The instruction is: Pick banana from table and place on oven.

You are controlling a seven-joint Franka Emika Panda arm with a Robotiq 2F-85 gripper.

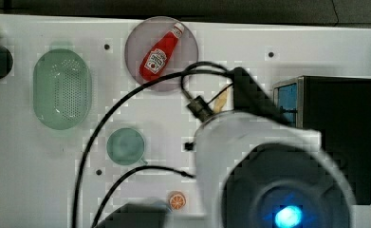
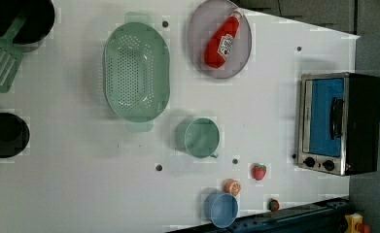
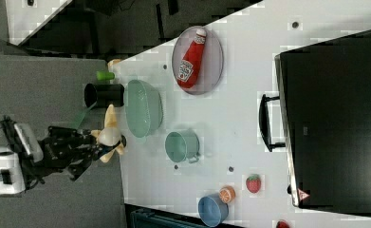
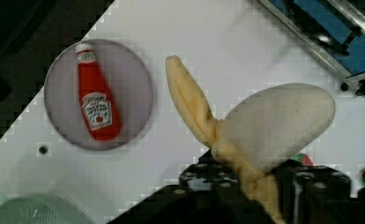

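Your gripper (image 3: 105, 142) is pinched on the banana (image 4: 269, 126), carrying it high above the worktop (image 2: 80, 184). In the wrist view the pale fruit bulges just beyond the black fingers and a peel flap sticks out toward the ketchup bottle (image 4: 95, 105) on its grey plate (image 4: 138, 93). Judge the banana as a light, soft toy: the body probably gives a little under pressure, and the floppy flaps offer no firm hold. Keep your grip where flaps meet fruit. In the top view the oven (image 1: 344, 123) lies at about 3 o'clock from the arm; its black top looks flat, so a gentle release should do.
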